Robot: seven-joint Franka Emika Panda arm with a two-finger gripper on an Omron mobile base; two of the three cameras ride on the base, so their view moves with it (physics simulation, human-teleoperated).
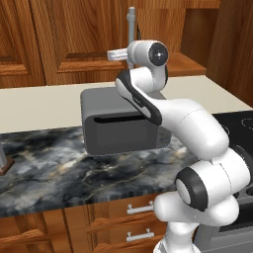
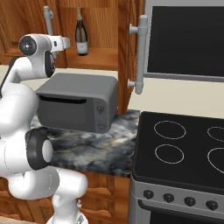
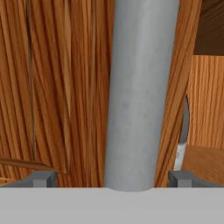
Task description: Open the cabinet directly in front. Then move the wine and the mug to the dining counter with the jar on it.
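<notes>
Two gripper (image 3: 113,178) fingers (image 3: 42,178) stand spread wide on either side of the grey bar handle (image 3: 140,92) of the cabinet (image 1: 79,34). Past the door, the wine (image 2: 81,31) stands on the cabinet shelf. Below, a grey toaster oven sits on the worktop (image 1: 54,173). The white arm (image 1: 192,128) reaches up, bent.

white arm raised high, elbow bent, tool (image 3: 113,178) jaws spread wide

We are in a home kitchen: wooden cabinets (image 1: 74,39), a marble worktop (image 1: 59,173), a stove (image 2: 183,148), and a toaster oven (image 2: 78,103).
</notes>
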